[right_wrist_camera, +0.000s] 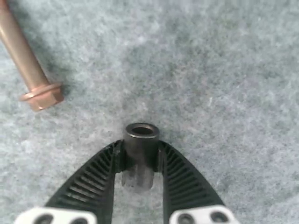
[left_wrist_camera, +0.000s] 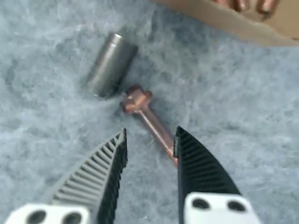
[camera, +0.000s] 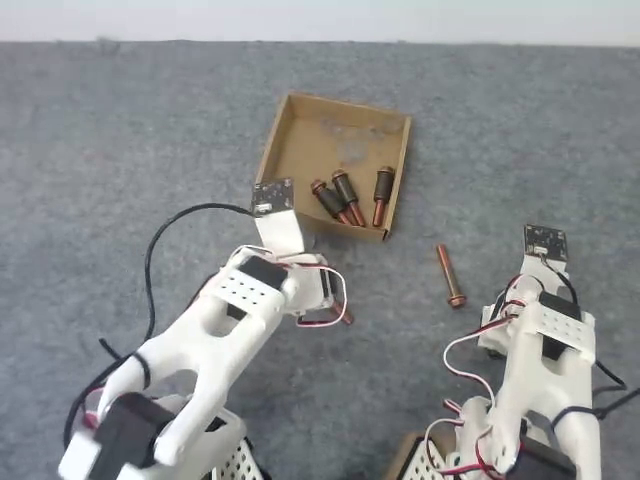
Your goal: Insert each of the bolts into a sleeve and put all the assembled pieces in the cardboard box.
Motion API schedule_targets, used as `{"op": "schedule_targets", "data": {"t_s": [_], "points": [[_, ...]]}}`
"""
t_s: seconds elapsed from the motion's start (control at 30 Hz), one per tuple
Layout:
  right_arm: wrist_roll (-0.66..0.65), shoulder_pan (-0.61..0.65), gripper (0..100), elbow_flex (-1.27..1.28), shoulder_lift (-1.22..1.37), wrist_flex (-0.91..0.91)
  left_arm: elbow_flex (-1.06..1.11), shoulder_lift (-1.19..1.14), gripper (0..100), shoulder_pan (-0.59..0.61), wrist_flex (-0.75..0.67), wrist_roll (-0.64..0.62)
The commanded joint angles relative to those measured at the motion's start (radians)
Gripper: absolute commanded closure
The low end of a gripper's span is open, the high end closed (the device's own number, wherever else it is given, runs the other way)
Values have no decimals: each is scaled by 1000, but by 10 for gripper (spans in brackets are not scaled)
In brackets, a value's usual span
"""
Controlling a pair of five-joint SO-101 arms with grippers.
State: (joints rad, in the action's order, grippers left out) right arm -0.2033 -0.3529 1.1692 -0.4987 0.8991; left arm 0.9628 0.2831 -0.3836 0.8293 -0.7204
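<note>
Grey carpet covers your bench (camera: 120, 130). Inside the shallow brown cardboard box (camera: 272, 150) lie three assembled bolt-in-sleeve pieces (camera: 345, 197). Just outside its near wall your left tool (left_wrist_camera: 152, 133) stands spread astride a copper-coloured flanged bolt (left_wrist_camera: 147, 114), beside a grey metal sleeve (left_wrist_camera: 110, 63) lying flat, likely to lift that bolt. Farther from the box your right tool (right_wrist_camera: 141, 145) pinches a dark cylindrical sleeve (right_wrist_camera: 141, 135), bore exposed, probably to receive the second copper bolt (right_wrist_camera: 23, 60) nearby. No writing is legible.

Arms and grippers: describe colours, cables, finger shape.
Both arms are white with black motors. The left arm trails a black cable; the right arm has red and white wires. The left gripper and right gripper have black, ribbed, tapering fingers.
</note>
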Motion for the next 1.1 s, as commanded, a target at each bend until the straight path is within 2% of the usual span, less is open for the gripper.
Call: {"op": "schedule_targets", "data": {"t_s": [0.0, 0.27, 0.57, 0.7, 0.8, 0.97, 1.07], "points": [[6, 16, 991, -48, 1, -12, -56, -11, 845, -40, 14, -11], [8, 16, 991, -48, 1, -12, -48, -15, 848, -38, -25, -12], [6, 16, 991, -48, 1, -12, -177, -216, 848, 6, 15, -28], [5, 16, 991, -48, 1, -12, -193, -226, 860, 8, 17, -28], [5, 15, 991, -48, 1, -12, -193, -226, 987, 5, 14, 25], [5, 13, 991, -48, 1, -12, -193, -226, 988, 9, 44, 49], [5, 12, 991, -48, 1, -12, -194, -224, 988, 11, 75, 160]]}}
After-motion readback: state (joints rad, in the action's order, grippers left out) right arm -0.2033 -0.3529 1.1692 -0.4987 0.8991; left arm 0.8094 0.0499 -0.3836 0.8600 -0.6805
